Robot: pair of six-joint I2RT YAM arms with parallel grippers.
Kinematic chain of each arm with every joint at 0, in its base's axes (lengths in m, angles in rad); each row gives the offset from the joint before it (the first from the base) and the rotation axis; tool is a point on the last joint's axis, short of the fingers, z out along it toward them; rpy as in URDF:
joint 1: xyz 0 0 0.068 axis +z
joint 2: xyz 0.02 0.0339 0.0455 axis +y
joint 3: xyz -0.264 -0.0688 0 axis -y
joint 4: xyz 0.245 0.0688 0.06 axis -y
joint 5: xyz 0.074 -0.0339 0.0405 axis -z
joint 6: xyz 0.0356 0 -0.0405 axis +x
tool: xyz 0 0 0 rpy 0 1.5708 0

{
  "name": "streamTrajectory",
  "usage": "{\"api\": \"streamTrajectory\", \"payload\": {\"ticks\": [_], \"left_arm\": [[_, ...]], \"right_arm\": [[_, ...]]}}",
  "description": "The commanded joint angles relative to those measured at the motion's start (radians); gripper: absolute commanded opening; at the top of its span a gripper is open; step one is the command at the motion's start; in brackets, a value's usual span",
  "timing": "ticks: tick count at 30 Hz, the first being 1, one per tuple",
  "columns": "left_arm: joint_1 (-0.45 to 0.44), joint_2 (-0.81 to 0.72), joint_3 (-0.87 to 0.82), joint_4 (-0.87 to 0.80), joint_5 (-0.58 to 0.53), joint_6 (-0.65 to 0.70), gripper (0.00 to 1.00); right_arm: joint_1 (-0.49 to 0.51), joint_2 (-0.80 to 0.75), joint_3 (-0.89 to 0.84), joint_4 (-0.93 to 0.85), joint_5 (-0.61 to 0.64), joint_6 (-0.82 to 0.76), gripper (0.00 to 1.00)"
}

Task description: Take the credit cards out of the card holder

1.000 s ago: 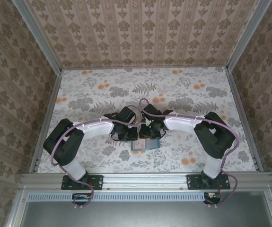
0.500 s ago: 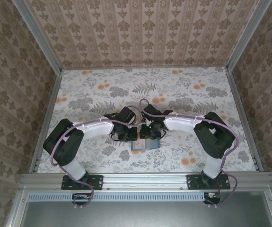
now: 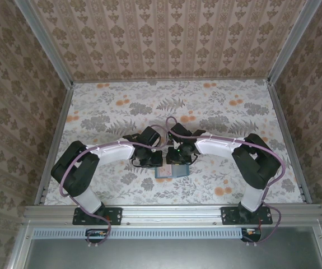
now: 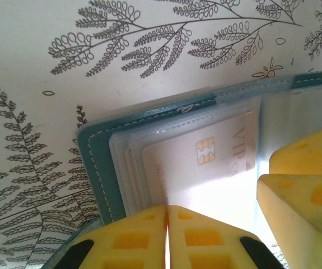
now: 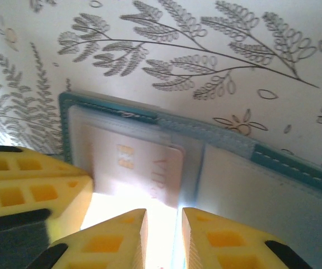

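The floral-patterned tabletop (image 3: 121, 106) carries one card holder (image 3: 171, 171), teal, lying open and flat near the middle of its near edge.

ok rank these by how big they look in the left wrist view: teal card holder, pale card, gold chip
1. card holder, largest, running off the frame
2. pale card, near end hidden
3. gold chip, clearly smallest
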Motion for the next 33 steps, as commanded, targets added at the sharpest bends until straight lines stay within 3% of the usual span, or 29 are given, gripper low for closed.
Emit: {"api": "streamTrajectory", "payload": {"ticks": [1,13,23,33], "left_arm": [[-0.004,-0.017,-0.022,-0.037,-0.016,0.004,0.11],[-0.005,-0.035,-0.040,-0.035,-0.022,-0.001,0.11],[-0.006,-0.053,-0.052,-0.041,-0.029,-0.007,0.11],[-0.007,-0.068,-0.032,-0.062,-0.035,-0.006,0.11]], "right_arm": [[0.000,-0.015,-0.010,0.027,-0.057,0.027,0.24],[-0.011,0.049,-0.052,0.068,-0.072,0.035,0.24],[-0.011,0.007,-0.014,-0.081,0.085,-0.025,0.29],[-0.013,-0.045,-0.011,-0.051,0.018,-0.012,0.29]]}}
